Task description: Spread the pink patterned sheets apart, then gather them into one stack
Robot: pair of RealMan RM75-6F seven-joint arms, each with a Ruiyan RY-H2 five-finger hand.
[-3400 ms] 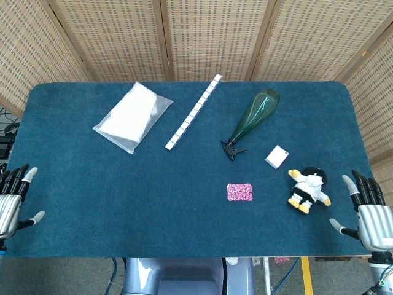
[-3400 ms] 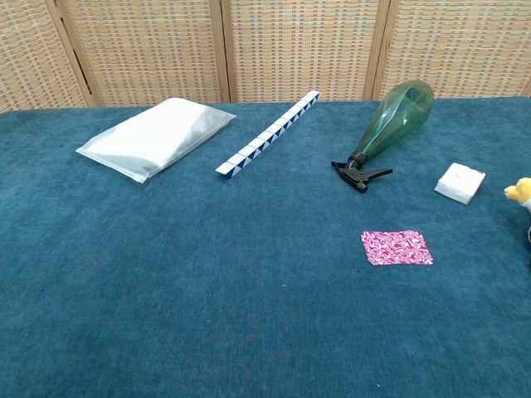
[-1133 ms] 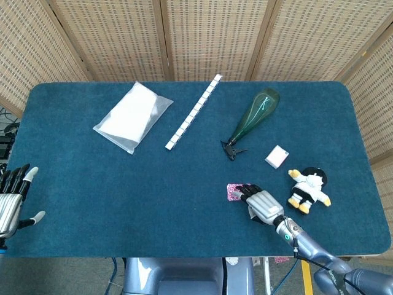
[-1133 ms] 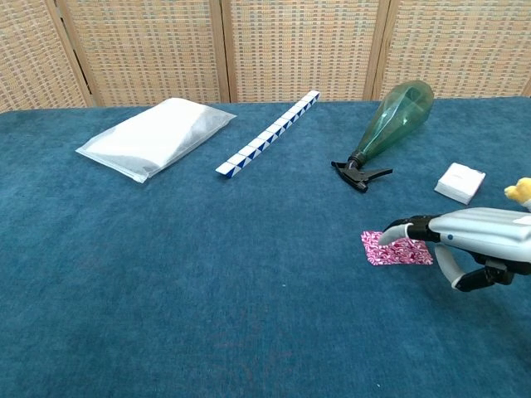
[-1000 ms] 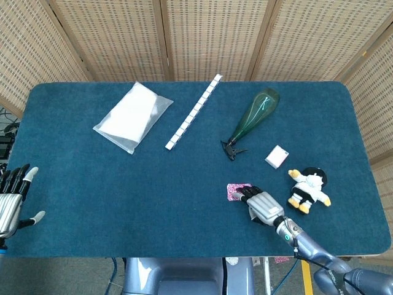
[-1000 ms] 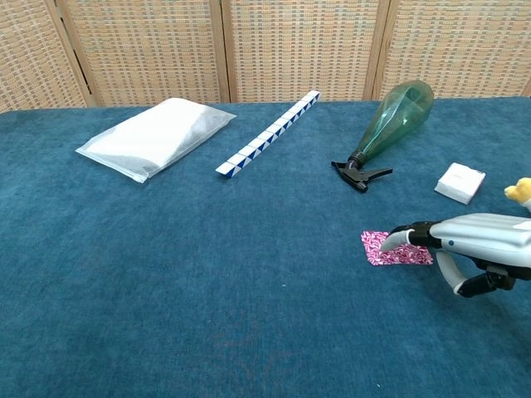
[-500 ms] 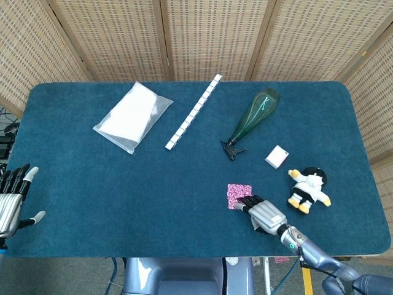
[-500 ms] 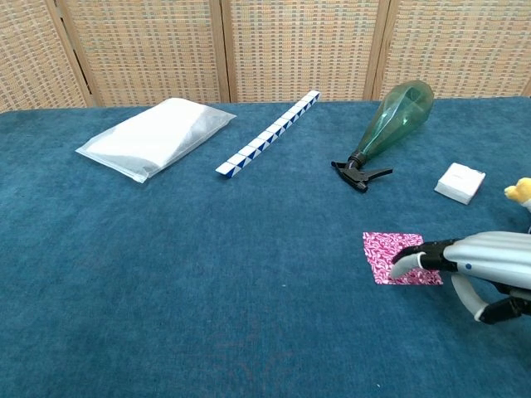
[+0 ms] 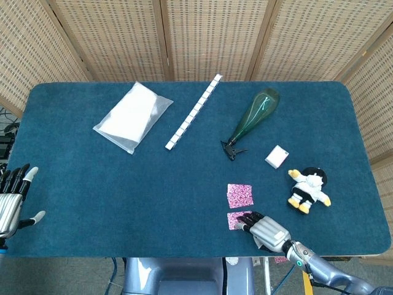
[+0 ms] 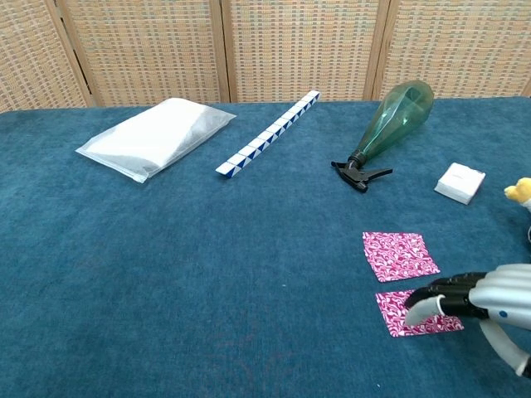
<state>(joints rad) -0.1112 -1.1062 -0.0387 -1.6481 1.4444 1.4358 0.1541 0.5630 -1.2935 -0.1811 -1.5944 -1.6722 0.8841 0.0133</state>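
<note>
At least three pink patterned sheets lie on the blue table. Two sheets lie overlapping. Another sheet (image 9: 234, 220) (image 10: 404, 315) lies nearer the front edge, and the fingertips of my right hand (image 9: 266, 228) (image 10: 477, 306) press flat on its right part, covering some of it. My left hand (image 9: 11, 198) hovers at the table's left edge with fingers apart, holding nothing; the chest view does not show it.
A green spray bottle (image 9: 253, 117) (image 10: 391, 120), a small white block (image 9: 276, 157) (image 10: 460, 182) and a plush toy (image 9: 309, 188) lie right of centre. A white plastic bag (image 9: 132, 115) (image 10: 154, 137) and a blue-white segmented stick (image 9: 193, 111) (image 10: 269, 133) lie at the back.
My right hand has slid toward the front edge, dragging one sheet off the pile. One pink patch has become an overlapping pair and a separate sheet. The left hand has stayed put.
</note>
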